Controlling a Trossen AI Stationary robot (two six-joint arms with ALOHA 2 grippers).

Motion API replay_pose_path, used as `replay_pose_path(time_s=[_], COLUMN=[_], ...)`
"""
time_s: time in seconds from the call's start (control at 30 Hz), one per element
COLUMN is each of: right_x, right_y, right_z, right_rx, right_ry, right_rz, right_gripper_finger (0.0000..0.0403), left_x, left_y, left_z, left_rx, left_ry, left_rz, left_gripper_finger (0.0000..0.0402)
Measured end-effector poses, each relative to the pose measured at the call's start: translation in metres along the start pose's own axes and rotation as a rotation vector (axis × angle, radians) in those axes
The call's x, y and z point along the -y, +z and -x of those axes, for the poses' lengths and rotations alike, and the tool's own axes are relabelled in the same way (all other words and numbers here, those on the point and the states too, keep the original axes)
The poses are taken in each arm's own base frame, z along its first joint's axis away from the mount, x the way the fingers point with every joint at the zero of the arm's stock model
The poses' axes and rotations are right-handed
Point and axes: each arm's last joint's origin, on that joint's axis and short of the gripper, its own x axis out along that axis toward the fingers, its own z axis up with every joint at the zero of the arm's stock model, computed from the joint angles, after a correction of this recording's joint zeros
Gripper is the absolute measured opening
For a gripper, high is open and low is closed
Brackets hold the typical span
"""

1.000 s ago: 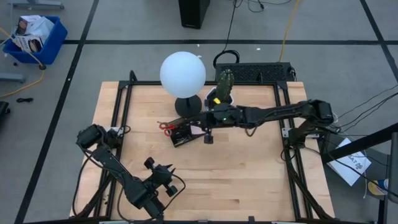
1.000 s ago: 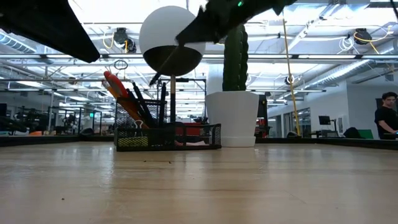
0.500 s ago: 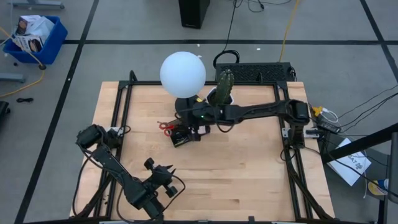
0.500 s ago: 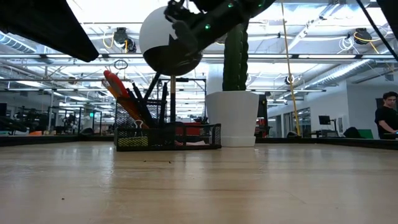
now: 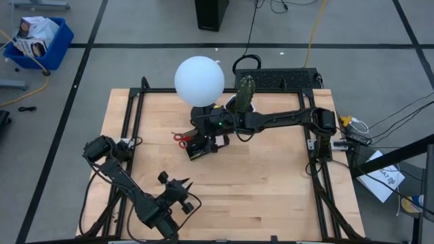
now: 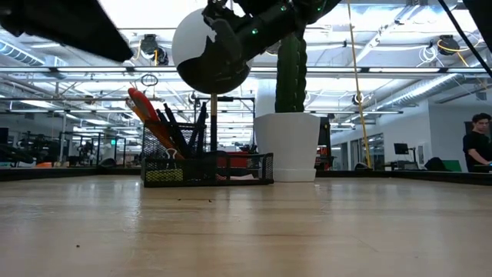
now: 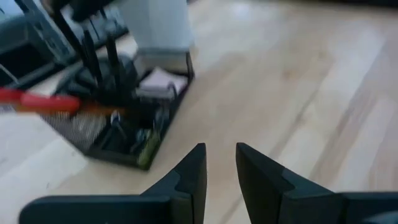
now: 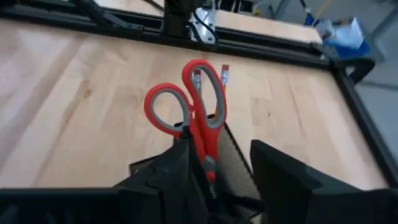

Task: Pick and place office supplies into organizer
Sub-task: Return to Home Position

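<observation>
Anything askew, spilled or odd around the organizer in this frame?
Only the red-handled scissors: they lean steeply in the organizer, handles jutting past its rim. Nothing looks spilled. The right end effector hovers open above the organizer; the left end effector waits near the table front edge.

The tabletop is pale wood with a fine grain and a dull satin sheen. The organizer is matt black wire mesh. The scissors have smooth, glossy red plastic handles. The sticky-note pad looks like soft pink paper. The lamp globe is smooth matt white and the pot plain smooth white. The left hand looks like matt dark plastic.
</observation>
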Motion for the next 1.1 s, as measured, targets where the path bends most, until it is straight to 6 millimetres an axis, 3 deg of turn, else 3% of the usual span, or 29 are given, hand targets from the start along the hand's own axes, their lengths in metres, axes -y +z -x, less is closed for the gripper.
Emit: replay_pose_path(time_s=[0.23,0.53,0.73,0.9,1.1], right_x=[-0.022,-0.069,-0.116,-0.144,-0.164], right_y=[0.013,-0.002,-0.042,-0.086,-0.134], right_z=[0.031,0.095,0.138,0.165,0.180], right_rx=[-0.012,0.046,0.223,0.422,0.549], right_ry=[0.050,0.150,0.287,0.430,0.439], right_rz=[-0.051,-0.063,-0.069,-0.202,-0.254], right_gripper_finger=[0.0170,0.0158,0.0165,0.0163,0.0153], left_x=[0.000,-0.002,0.006,0.029,0.062], left_y=[0.000,0.007,0.013,0.028,0.066], left_z=[0.007,0.015,0.010,-0.003,-0.016], left_rx=[0.134,0.266,0.301,0.268,0.274], left_ry=[-0.018,-0.048,-0.057,-0.098,-0.375], left_rz=[0.046,0.109,0.129,0.062,-0.090], left_gripper_finger=[0.0093,0.0093,0.0093,0.0093,0.0093])
